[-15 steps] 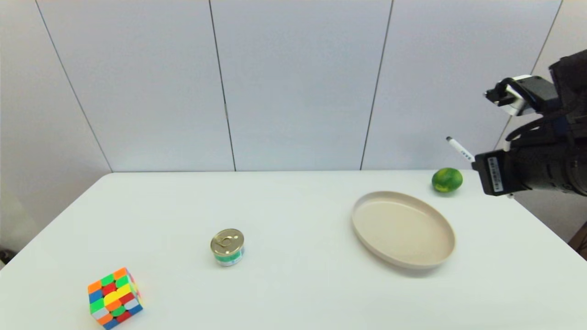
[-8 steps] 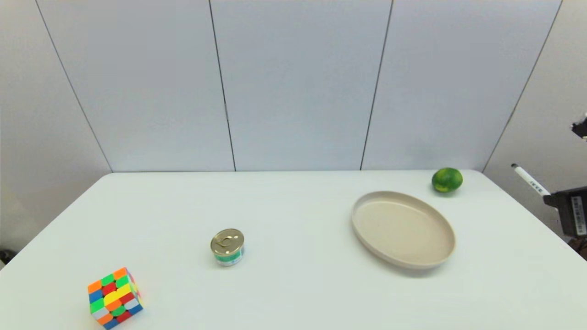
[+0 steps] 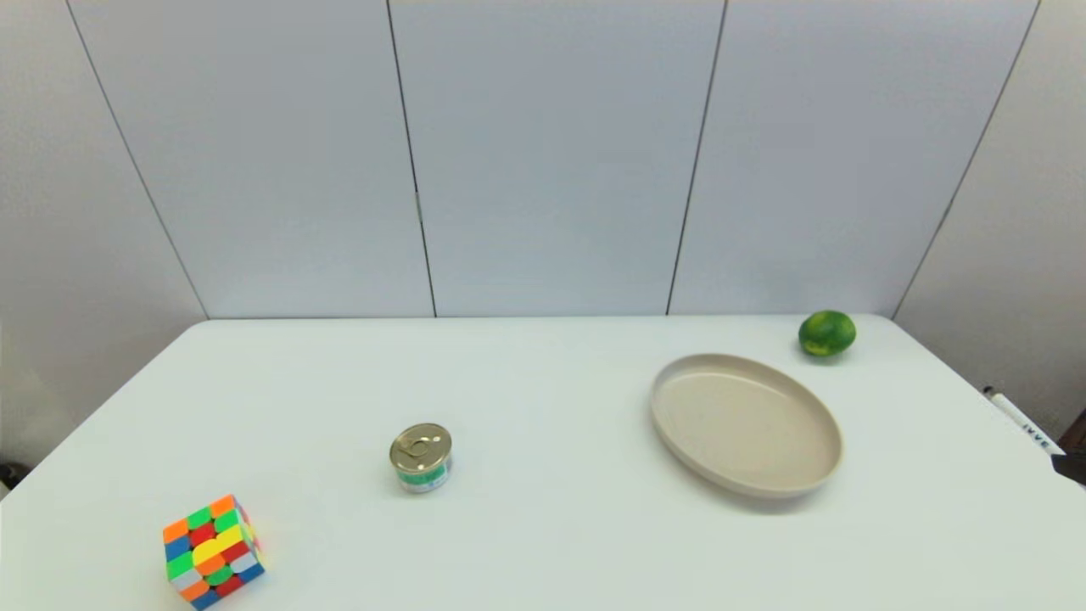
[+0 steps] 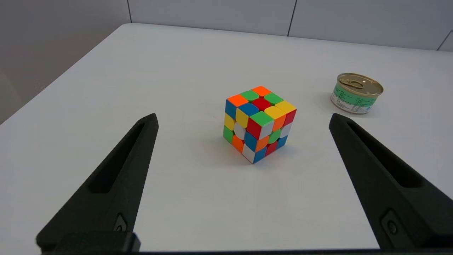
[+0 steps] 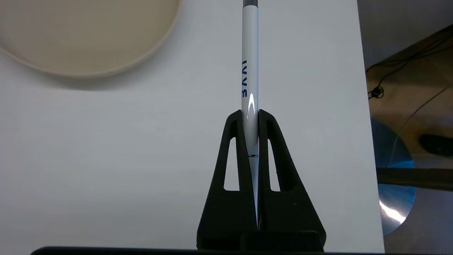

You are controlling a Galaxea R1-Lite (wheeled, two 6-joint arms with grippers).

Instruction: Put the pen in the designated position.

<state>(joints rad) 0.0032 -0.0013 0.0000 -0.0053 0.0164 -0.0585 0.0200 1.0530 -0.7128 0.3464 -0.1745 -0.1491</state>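
Observation:
The pen (image 5: 250, 63), thin and white with blue print and a dark end, sticks out from between the two black fingers of my right gripper (image 5: 250, 115), which is shut on it above the white tabletop near the table's right edge. In the head view only the pen's front part (image 3: 1016, 418) shows at the far right edge, and a dark sliver of the right gripper (image 3: 1071, 465) sits behind it. My left gripper (image 4: 244, 118) stands open over the front left of the table with nothing between its fingers. The designated position carries no mark that I can see.
A beige oval plate (image 3: 823, 475) lies right of centre; its rim (image 5: 88, 72) shows beside the pen. A green fruit (image 3: 826, 333) sits at the back right. A small tin can (image 3: 421, 456) and a colourful cube (image 3: 212, 552) stand at the front left.
My right arm has swung right and down with the pen, going from high over the back right corner to the picture's right edge. Only the pen's tip and a gripper sliver still show.

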